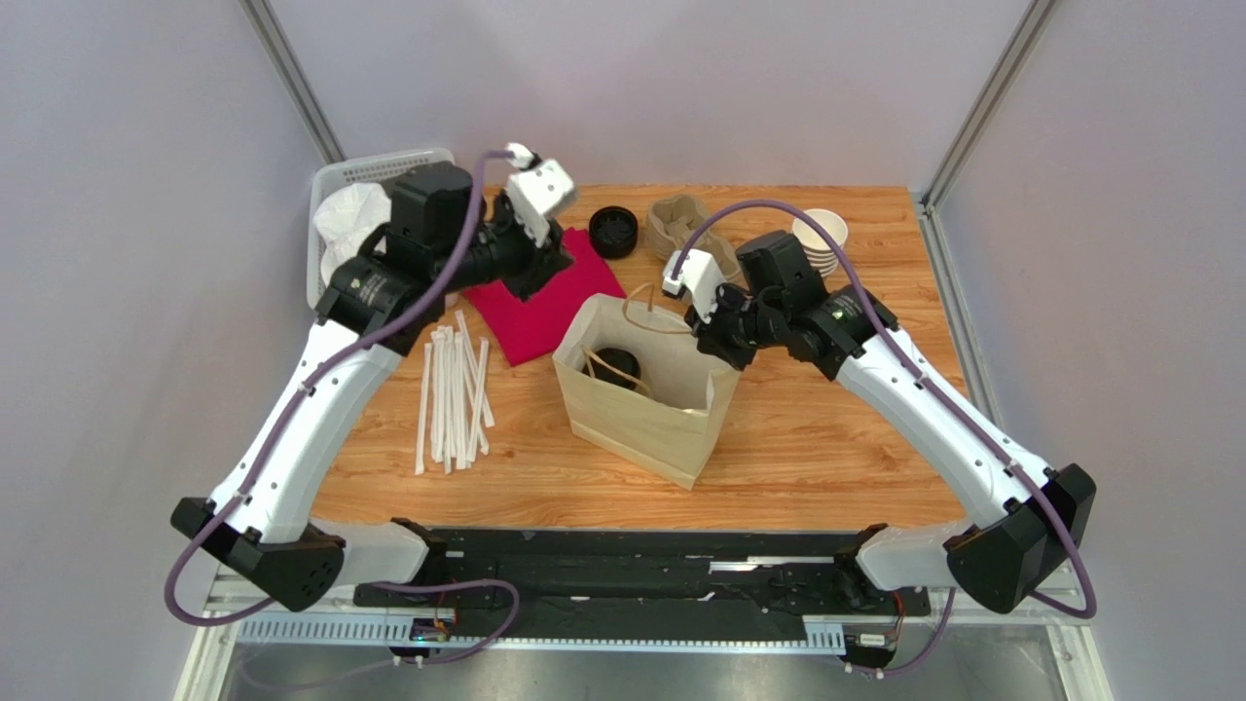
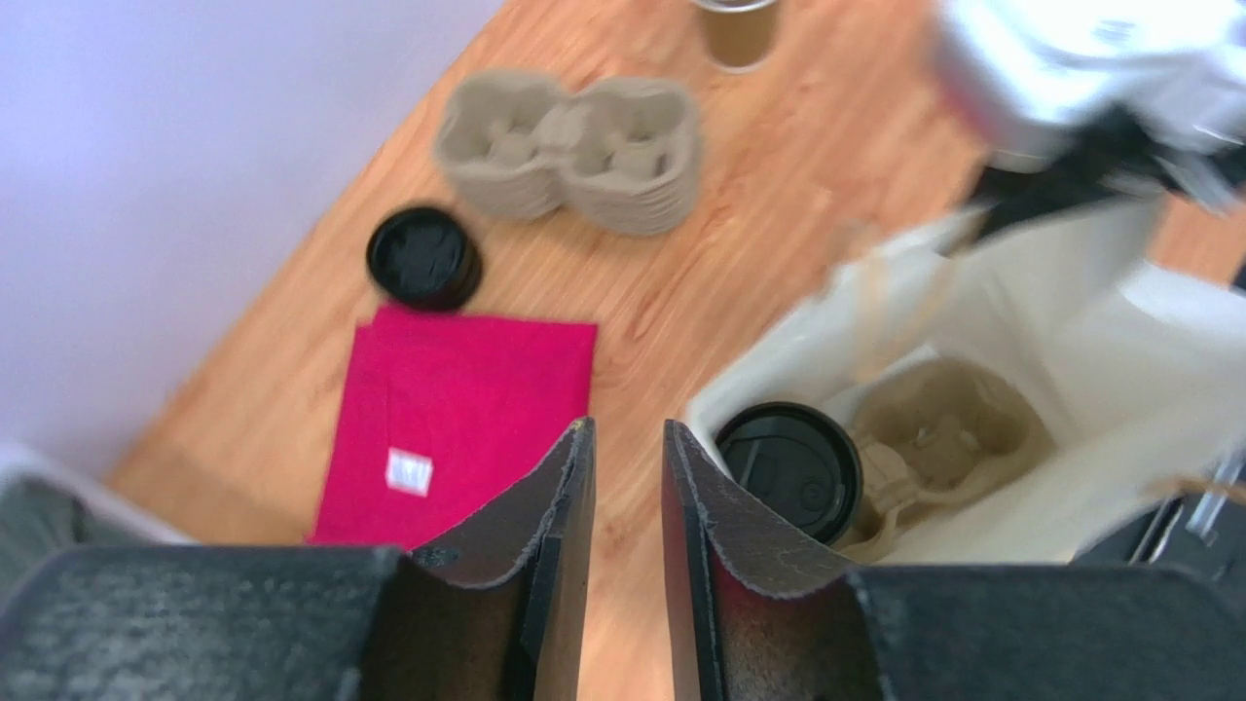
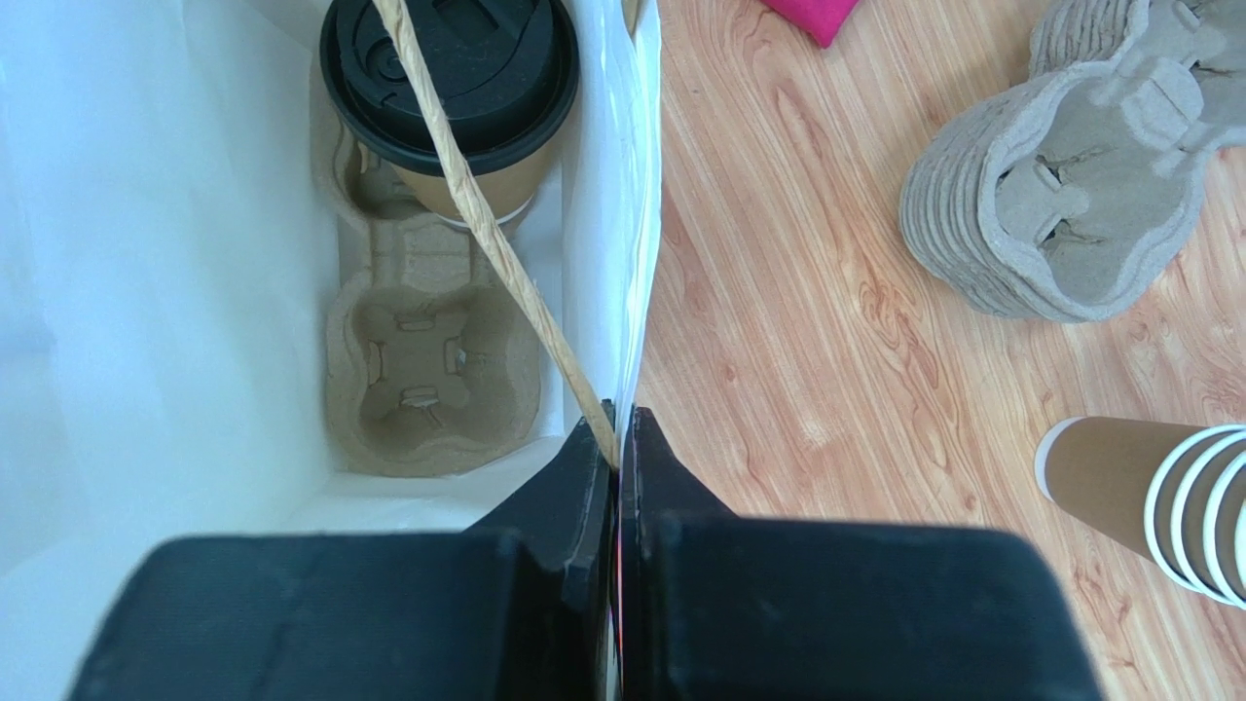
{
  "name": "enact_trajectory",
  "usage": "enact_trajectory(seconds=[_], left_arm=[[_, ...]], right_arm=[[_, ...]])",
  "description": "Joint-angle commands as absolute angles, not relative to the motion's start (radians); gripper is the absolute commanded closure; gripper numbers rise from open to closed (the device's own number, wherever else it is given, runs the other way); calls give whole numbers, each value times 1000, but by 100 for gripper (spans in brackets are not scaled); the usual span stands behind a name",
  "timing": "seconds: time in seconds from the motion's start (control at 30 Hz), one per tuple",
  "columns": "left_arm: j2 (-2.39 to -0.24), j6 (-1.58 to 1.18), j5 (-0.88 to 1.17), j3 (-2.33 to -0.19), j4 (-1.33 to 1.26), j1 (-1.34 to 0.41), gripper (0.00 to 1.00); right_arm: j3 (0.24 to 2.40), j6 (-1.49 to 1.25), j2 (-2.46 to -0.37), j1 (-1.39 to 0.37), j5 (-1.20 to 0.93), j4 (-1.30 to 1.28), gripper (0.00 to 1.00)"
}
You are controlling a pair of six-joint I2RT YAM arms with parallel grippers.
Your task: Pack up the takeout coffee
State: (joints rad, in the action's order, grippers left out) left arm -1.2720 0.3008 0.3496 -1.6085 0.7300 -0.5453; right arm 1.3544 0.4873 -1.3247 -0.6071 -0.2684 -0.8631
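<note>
Takeout coffee (image 3: 446, 73) stands in the bag (image 1: 644, 424), right of the empty, slightly parted left pincer (image 2: 626, 438); right pincer (image 3: 622, 431) pinches its wall.

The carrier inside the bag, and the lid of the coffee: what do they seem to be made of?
The carrier in the bag looks like moulded paper pulp: it is grey-brown and matte, with a fibrous surface and soft pressed edges. The lid of the takeout coffee seems to be black plastic: it is smooth and slightly shiny, with crisp moulded ridges.

Takeout coffee (image 3: 497, 73) in carrier (image 3: 424, 365) inside bag (image 1: 636, 416)
</note>
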Motion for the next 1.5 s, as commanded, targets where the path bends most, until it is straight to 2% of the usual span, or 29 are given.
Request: enact_trajectory(seconds=[0.0,0.23,0.53,0.73,0.9,0.97,1.47], left_arm=[[-1328,6,295,-1652,854,-398,68],[-1399,-215,199,-1472,983,-204,59],[-1459,-249,55,-1203,841,-141,58],[-1583,-148,52,-1201,738,-132,57],[-1652,-106,41,-1209,697,-126,53],[-1680,-104,34,-1212,692,-118,52],[-1819,-67,37,-1269,638,-104,51]], right_arm=[[1344,499,-1292,-606,-242,-824,100],[1345,492,-1281,-614,-238,-844,100],[1364,489,-1278,-620,-232,-870,76],[1367,489,-1281,-623,-232,-877,63],[1382,483,-1282,-623,-230,-884,56],[1396,479,-1282,-623,-227,-887,50],[1500,453,-1296,-621,-215,-905,29]])
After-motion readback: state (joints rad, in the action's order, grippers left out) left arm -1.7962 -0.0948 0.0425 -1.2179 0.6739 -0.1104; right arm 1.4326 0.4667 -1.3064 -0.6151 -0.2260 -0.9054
